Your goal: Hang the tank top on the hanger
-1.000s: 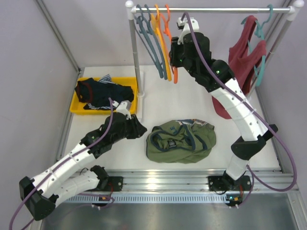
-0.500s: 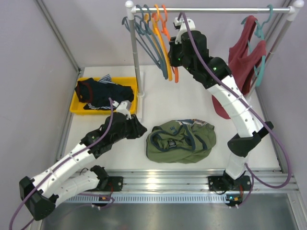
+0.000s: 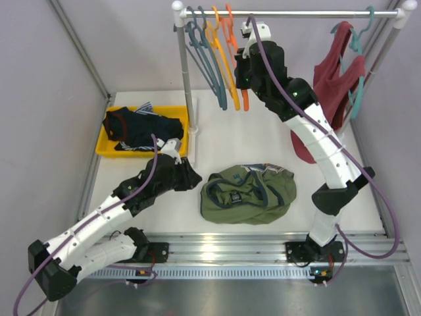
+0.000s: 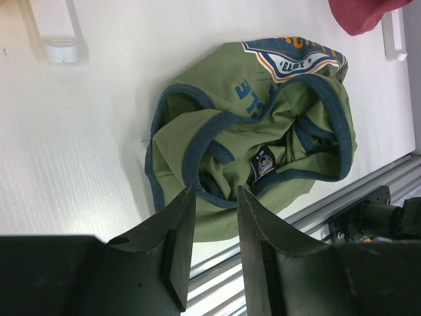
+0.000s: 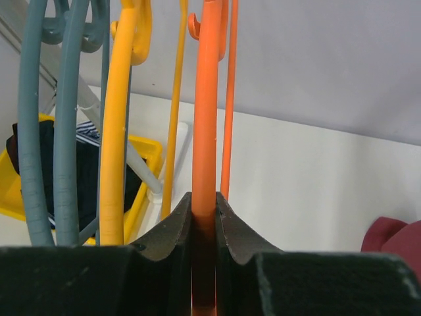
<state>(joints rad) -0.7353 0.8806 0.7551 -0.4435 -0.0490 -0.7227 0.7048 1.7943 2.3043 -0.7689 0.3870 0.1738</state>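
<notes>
The olive-green tank top [image 3: 248,193] lies crumpled on the white table, front centre, its navy trim and printed patch showing [image 4: 263,125]. The reddish-orange hanger [image 3: 232,41] hangs by its hook on the rail at the back. My right gripper [image 3: 243,74] is raised to it and is shut on the hanger's orange bar [image 5: 205,99], which runs straight between the jaws [image 5: 204,196]. My left gripper [image 3: 191,176] hovers just left of the tank top, open with nothing between its fingers [image 4: 216,191].
A yellow-orange hanger [image 3: 220,52] and teal-grey hangers [image 3: 202,49] hang left of the held one. A dark red tank top [image 3: 334,72] hangs at the rail's right end. A yellow tray [image 3: 104,150] holds a dark navy striped garment [image 3: 141,126]. The rack post [image 3: 187,79] stands beside the tray.
The right gripper's jaws have closed onto the orange hanger, and the hangers have swung slightly. The left arm has hardly moved.
</notes>
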